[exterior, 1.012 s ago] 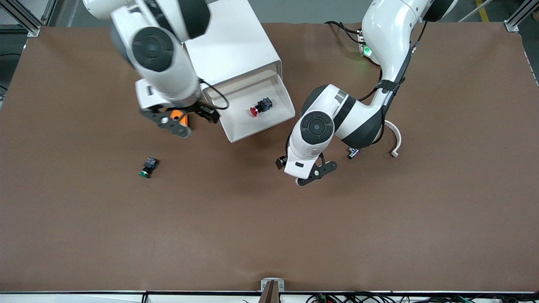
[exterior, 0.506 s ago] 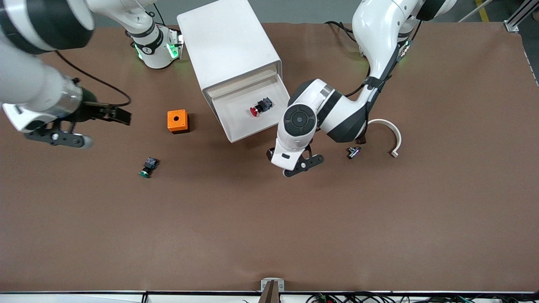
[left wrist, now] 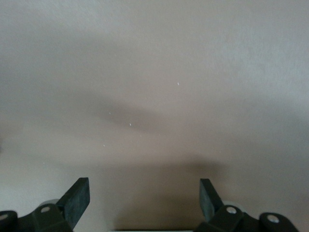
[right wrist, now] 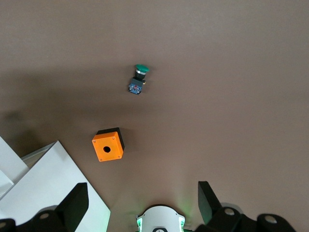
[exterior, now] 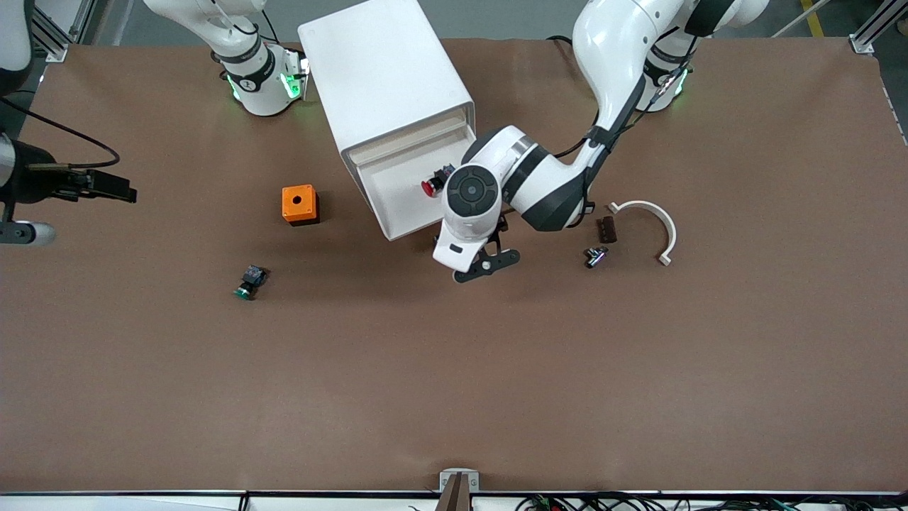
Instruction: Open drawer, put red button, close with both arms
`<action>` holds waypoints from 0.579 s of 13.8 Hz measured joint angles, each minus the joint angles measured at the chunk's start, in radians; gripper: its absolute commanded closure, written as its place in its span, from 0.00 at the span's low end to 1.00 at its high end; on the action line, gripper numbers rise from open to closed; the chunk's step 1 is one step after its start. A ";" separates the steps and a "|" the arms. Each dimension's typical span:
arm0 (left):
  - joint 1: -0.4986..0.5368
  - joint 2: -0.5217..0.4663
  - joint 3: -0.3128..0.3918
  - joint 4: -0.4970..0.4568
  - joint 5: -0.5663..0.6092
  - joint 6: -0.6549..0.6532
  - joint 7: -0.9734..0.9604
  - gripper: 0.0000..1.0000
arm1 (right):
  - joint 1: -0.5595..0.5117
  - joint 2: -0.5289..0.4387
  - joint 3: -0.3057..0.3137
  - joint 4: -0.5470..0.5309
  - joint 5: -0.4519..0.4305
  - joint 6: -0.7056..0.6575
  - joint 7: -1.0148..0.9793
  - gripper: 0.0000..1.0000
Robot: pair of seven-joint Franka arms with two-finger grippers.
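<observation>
The white cabinet [exterior: 386, 78] has one drawer [exterior: 394, 207] pulled open. The red button [exterior: 430, 187] lies in it, partly covered by my left arm's wrist. My left gripper [exterior: 485, 263] is open and empty, low over the table just in front of the drawer's cream front; the left wrist view shows its gripper [left wrist: 145, 203] over bare brown table. My right gripper [exterior: 15, 231] is open and empty, high over the right arm's end of the table; the right wrist view shows its gripper [right wrist: 140, 203] wide apart above the cabinet corner [right wrist: 53, 188].
An orange box with a hole [exterior: 299, 204] stands beside the cabinet and shows in the right wrist view [right wrist: 108, 147]. A green-capped button [exterior: 247, 282] [right wrist: 138, 79] lies nearer the front camera. A white curved piece [exterior: 656, 220], a dark block [exterior: 606, 228] and a small metal part [exterior: 594, 256] lie beside the left arm.
My right arm has swung up and away from the drawer to its end of the table. My left arm has moved in toward the drawer's front, covering part of the drawer.
</observation>
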 measured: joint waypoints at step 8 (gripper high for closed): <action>-0.063 0.007 -0.003 0.001 -0.060 0.000 0.000 0.00 | -0.008 0.000 0.010 0.000 -0.001 0.000 -0.001 0.00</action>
